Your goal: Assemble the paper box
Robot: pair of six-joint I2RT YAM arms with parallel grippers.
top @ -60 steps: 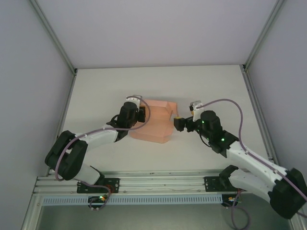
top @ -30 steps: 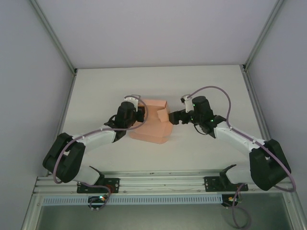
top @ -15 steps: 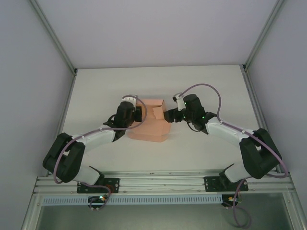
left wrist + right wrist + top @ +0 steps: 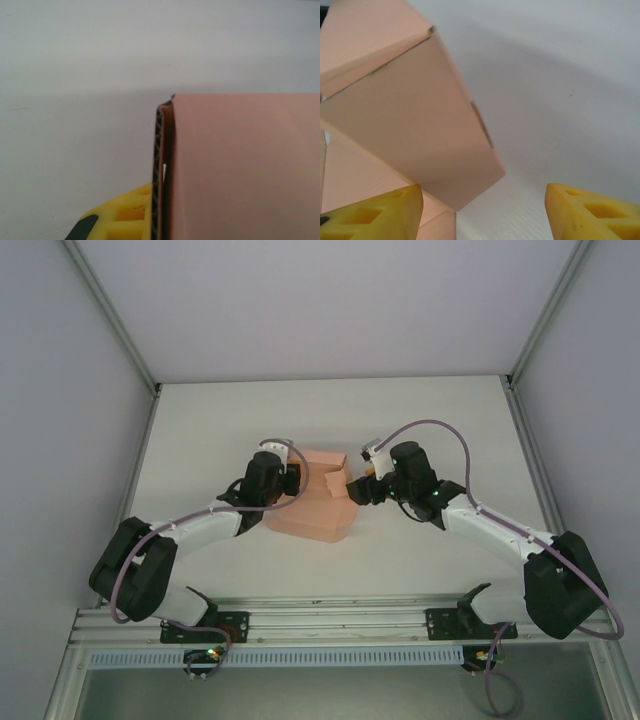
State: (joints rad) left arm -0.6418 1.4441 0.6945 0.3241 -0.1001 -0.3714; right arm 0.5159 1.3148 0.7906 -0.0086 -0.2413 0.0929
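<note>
The salmon-pink thin cardboard paper box (image 4: pixel 312 502), partly folded, lies near the middle of the white table (image 4: pixel 420 420), a little towards its left edge, between the two arms. The left gripper (image 4: pixel 291 480) is at the box's left far side. The left wrist view shows its yellow finger (image 4: pixel 120 217) pressing flat against an upright pink wall (image 4: pixel 240 170) with a dark ribbed cut edge, so this gripper is clamped on the paper box and anchors it. The right gripper (image 4: pixel 357 491) is just beside the box's right side, where a raised flap (image 4: pixel 340 468) stands above the base. The governing relation is that this flap lies to the left of the right gripper, directly ahead of its fingertips, which makes the right arm the one placed to act on it. The right wrist view shows its two yellow fingertips (image 4: pixel 375 210) apart, with the lower corner of a tilted pink panel (image 4: pixel 420 125) over the gap, nearer the left-hand fingertip. The jaws are released and grip nothing. The top view gives the overall layout but hides the jaw gap, and the wrist views supply it. The box's long axis cannot be determined reliably.
</note>
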